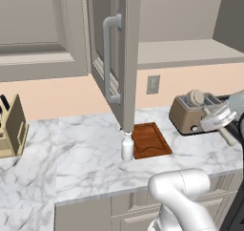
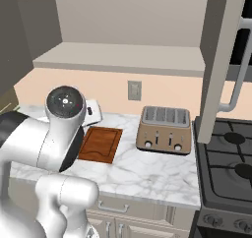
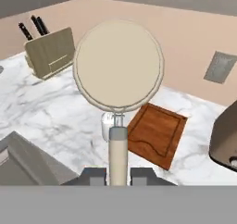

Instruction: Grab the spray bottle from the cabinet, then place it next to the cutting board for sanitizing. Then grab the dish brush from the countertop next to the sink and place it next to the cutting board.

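Note:
My gripper [image 3: 118, 174] is shut on the thin beige handle of the dish brush [image 3: 118, 65], whose round pale head rises in front of the hand camera. In the left base view the gripper [image 1: 220, 122] hangs above the right end of the countertop [image 1: 81, 153], with the brush head [image 1: 196, 97] over the toaster. The reddish-brown cutting board [image 1: 150, 140] [image 2: 101, 143] [image 3: 157, 134] lies flat on the marble. The white spray bottle [image 1: 127, 148] stands upright just left of the board, partly hidden behind the brush handle in the hand view [image 3: 106, 126]. The cabinet door [image 1: 128, 58] stands open above it.
A brown toaster [image 1: 190, 113] [image 2: 165, 129] sits right of the board. A knife block [image 1: 13, 127] [image 3: 51, 56] stands at the far left. A stove [image 2: 231, 158] borders the counter on the right. The open door's lower edge hangs just over the bottle.

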### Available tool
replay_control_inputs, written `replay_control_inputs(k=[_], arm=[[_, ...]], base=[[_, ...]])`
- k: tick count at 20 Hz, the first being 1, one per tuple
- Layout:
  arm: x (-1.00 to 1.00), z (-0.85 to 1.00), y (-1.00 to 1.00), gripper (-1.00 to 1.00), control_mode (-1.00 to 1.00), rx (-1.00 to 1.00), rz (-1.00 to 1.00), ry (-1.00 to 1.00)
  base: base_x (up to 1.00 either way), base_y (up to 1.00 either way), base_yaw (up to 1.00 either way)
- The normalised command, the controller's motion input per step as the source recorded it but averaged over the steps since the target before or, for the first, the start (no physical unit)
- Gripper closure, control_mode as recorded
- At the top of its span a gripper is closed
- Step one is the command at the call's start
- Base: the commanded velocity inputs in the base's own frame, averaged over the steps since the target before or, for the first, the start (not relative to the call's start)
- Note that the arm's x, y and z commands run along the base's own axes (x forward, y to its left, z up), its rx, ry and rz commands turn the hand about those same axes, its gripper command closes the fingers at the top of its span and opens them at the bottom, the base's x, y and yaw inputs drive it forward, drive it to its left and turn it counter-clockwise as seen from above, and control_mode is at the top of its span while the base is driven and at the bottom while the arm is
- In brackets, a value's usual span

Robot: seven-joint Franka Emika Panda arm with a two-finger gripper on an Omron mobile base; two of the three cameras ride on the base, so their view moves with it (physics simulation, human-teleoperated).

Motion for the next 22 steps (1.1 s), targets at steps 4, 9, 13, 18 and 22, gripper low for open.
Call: replay_control_inputs(k=[4, 9, 13, 18, 22], arm=[[0.56, -1.00, 0.00, 1.00, -1.00, -0.31, 0.65, 0.40], [0.26, -1.00, 0.00, 1.00, -1.00, -0.34, 0.60, 0.19], [0.01, -1.00, 0.06, 1.00, -1.00, -0.35, 0.33, -0.08], [0.33, -1.00, 0.01, 1.00, -1.00, -0.18, 0.21, -0.07], [1.00, -0.77, -0.06, 1.00, -1.00, 0.05, 0.05, 0.01]], base=[[0.00, 0.00, 0.00], [0.00, 0.00, 0.00], [0.00, 0.00, 0.00], [0.00, 0.00, 0.00], [0.00, 0.00, 0.00]])
